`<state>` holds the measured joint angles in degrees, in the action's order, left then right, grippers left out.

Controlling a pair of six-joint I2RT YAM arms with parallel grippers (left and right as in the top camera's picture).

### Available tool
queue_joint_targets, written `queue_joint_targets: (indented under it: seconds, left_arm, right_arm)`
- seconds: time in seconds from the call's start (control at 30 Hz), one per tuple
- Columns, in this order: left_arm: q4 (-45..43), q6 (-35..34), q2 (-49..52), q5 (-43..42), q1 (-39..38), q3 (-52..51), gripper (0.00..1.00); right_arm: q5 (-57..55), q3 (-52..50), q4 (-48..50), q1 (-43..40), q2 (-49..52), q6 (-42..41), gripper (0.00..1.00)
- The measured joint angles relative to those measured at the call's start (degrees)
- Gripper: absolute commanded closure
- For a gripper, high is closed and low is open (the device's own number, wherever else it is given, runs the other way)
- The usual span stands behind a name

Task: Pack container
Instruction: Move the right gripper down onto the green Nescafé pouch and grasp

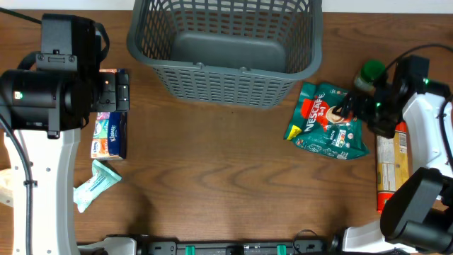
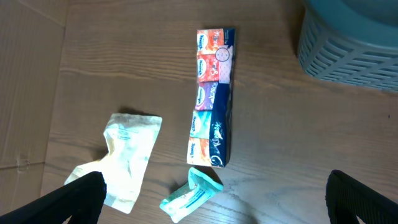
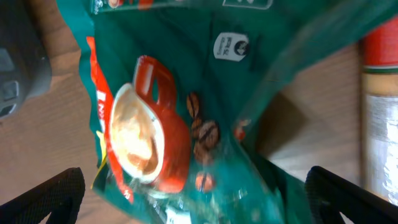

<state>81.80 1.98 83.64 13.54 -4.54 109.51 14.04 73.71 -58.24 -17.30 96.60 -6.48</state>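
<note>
Right gripper wide open over coffee bag, holding nothing; left gripper open too, empty. Container top centre, empty (bag lies right of it). Risk: slack foil could slip a pinch, or the approach nudge the bottle beside. Wood-grain table; room unseen.

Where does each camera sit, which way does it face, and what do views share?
Overhead: fixed above the table, facing down on the dark grey slotted plastic basket; both arms show.
Left wrist: looks down at the colourful strip of tissue packs; its black fingers at bottom corners.
Right wrist: close over the green glossy coffee pouch; its fingers at bottom corners.
Shared: overhead and left wrist both show basket and strip.
</note>
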Motion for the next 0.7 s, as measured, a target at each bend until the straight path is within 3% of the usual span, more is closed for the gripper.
queue_joint_targets:
  seconds: [0.13,0.37,0.4,0.43,0.47,0.5,0.7]
  left_arm:
    - [0.0,0.0,0.0,-0.1,0.0,0.0,0.01]
    - [0.0,0.0,0.0,-1.3,0.0,0.0,0.01]
    - [0.0,0.0,0.0,-1.4,0.0,0.0,0.01]
    - [0.0,0.0,0.0,-1.5,0.0,0.0,0.01]
    - [0.0,0.0,0.0,-1.6,0.0,0.0,0.01]
    - [0.0,0.0,0.0,-1.6,0.0,0.0,0.01]
    - [0.0,0.0,0.0,-1.6,0.0,0.0,0.01]
  right_arm:
    - [3.0,-7.3,9.8,-0.1,0.0,2.2,0.01]
    - [8.9,-23.1,36.4,-0.1,-0.2,1.4,0.01]
    - [9.6,-25.0,40.2,-0.1,-0.3,0.9,0.09]
    - [10.3,-26.5,43.1,-0.1,-0.5,0.7,0.32]
    - [10.9,-28.0,45.5,-0.1,-0.8,0.5,0.83]
    - [11.6,-29.2,47.2,-0.1,-1.2,0.1,0.99]
    - [13.2,-30.4,48.4,-0.1,-3.7,-2.6,0.99]
